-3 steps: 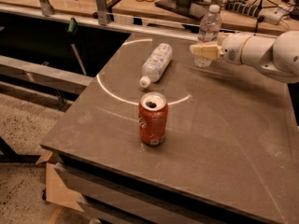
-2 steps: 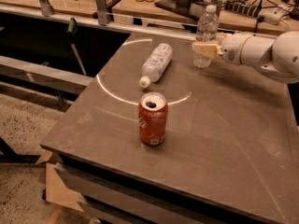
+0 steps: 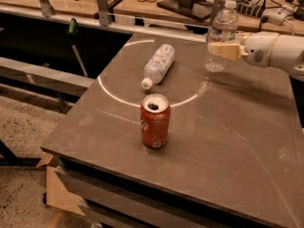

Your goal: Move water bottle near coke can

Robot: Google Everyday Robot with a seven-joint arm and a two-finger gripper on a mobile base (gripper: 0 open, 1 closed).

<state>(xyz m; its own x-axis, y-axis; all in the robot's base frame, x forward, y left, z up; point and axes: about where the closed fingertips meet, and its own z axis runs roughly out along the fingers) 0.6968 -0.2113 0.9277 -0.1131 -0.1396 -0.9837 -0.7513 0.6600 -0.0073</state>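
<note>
The water bottle (image 3: 222,30), clear with a white cap, is held, tilted a little, just above the far right of the grey table (image 3: 228,146). My gripper (image 3: 223,50) reaches in from the right at the bottle's mid height and is shut on it; one cream finger (image 3: 227,50) lies across its front. The coke can (image 3: 155,121), red with an opened silver top, stands upright near the table's front centre. It is well apart from the bottle, to the front and left of it.
A second bottle (image 3: 158,64) wrapped in a white-blue label lies on its side between the can and the table's far edge. A wooden desk (image 3: 142,4) with cables and a stand runs behind. The table's left edge drops to the floor.
My gripper and the water bottle have shifted a little to the right together. The can and the lying bottle have not moved.
</note>
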